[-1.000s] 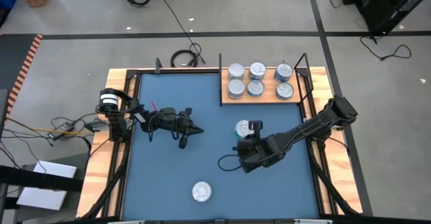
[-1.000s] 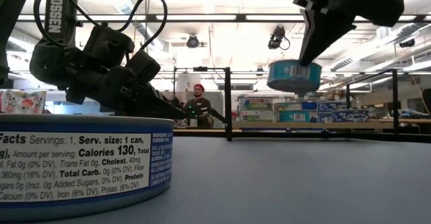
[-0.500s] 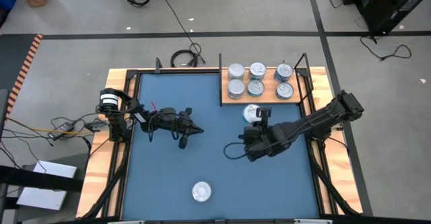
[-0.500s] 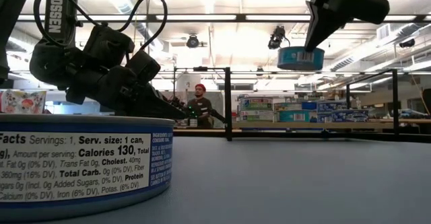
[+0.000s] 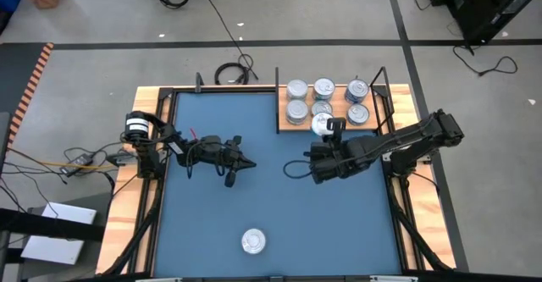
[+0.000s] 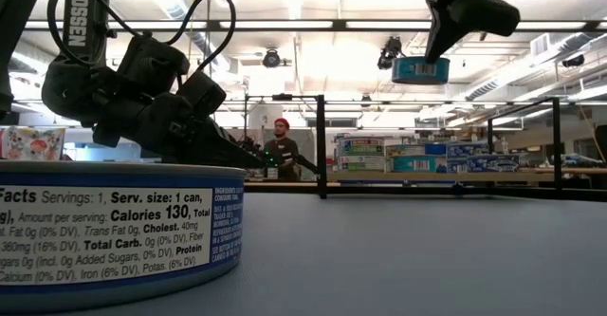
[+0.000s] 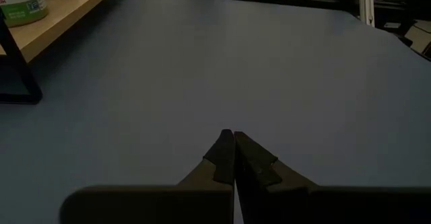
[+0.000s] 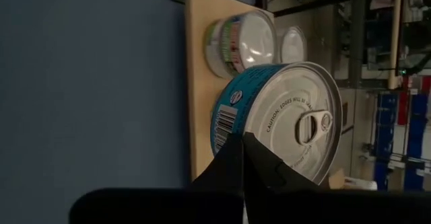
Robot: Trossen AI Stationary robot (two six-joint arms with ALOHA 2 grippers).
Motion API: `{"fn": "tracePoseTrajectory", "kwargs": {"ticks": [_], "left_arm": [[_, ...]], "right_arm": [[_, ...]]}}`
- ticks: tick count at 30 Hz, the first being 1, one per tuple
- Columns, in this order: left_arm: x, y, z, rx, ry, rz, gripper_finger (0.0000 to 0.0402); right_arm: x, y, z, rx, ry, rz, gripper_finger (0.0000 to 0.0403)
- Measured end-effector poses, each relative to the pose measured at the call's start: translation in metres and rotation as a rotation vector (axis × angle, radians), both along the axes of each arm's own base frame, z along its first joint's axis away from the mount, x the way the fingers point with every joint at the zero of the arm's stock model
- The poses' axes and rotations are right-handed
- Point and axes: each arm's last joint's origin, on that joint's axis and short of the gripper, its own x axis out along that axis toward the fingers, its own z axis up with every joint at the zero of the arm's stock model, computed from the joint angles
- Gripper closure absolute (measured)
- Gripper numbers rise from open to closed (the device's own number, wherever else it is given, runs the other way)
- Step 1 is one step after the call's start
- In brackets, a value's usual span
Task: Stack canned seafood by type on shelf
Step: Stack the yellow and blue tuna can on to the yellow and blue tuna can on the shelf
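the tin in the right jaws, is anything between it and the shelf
Nothing visible blocks it. The right gripper holds the tin in the air at the near edge of the shelf. The tins already on the shelf stand in two rows below its height; the black upright stands off to the side.

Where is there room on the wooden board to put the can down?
The shelf is crowded: six tins sit in three columns. The only bare strips are between the middle and right columns and along the front edge, where the right gripper holds a tin. The blue mat is wide open.
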Motion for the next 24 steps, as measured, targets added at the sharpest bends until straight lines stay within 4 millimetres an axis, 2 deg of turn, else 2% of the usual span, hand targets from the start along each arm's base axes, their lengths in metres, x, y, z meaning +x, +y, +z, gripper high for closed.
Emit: {"fn": "tracePoseTrajectory", "kwargs": {"ticks": [9,24], "left_arm": [[0.0,0.0,0.0,0.0,0.0,0.0,0.0397],[0.0,0.0,-0.001,-0.001,0.007,0.0,0.0397]], "right_arm": [[-0.003,-0.017,0.007,-0.026,0.025,-0.008,0.0403],[-0.002,-0.047,0.008,-0.052,0.119,-0.033,0.0403]]}}
